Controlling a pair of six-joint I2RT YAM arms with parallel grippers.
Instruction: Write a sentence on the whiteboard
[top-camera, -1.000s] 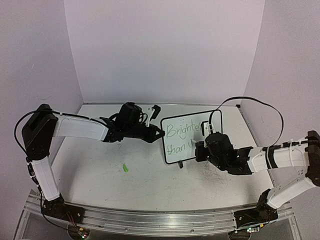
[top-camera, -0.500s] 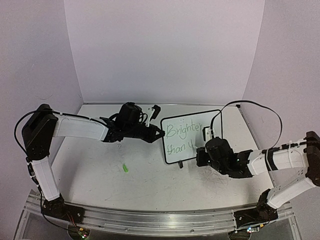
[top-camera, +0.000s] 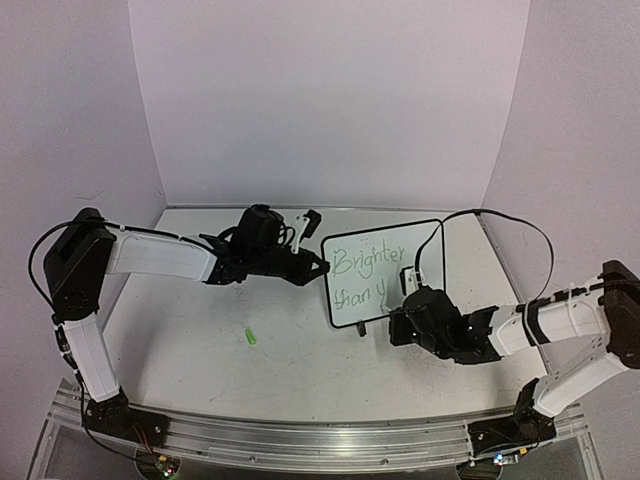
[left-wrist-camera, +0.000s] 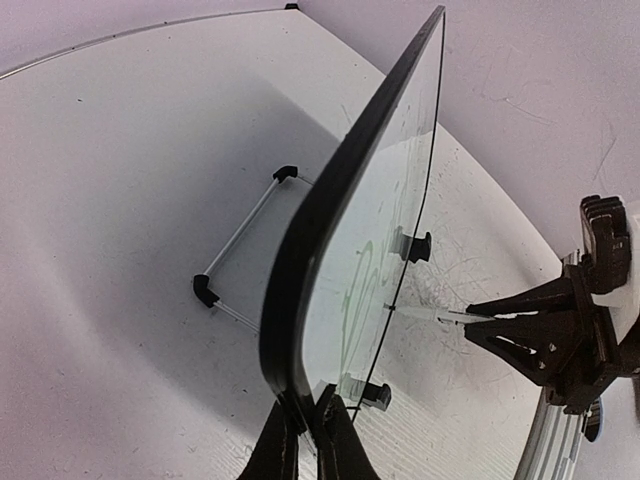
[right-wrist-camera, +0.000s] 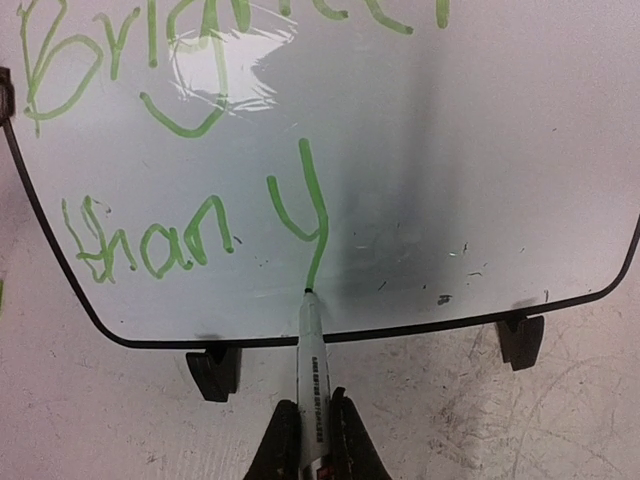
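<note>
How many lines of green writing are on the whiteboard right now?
2. The upper line, Brighter, runs across the top of the whiteboard; the lower line, than y, sits beneath it at left.

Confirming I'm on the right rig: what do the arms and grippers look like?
The left arm and right arm have white links with black joints. The left gripper and right gripper are black with tapering fingers. A black cable loops over the right arm.
</note>
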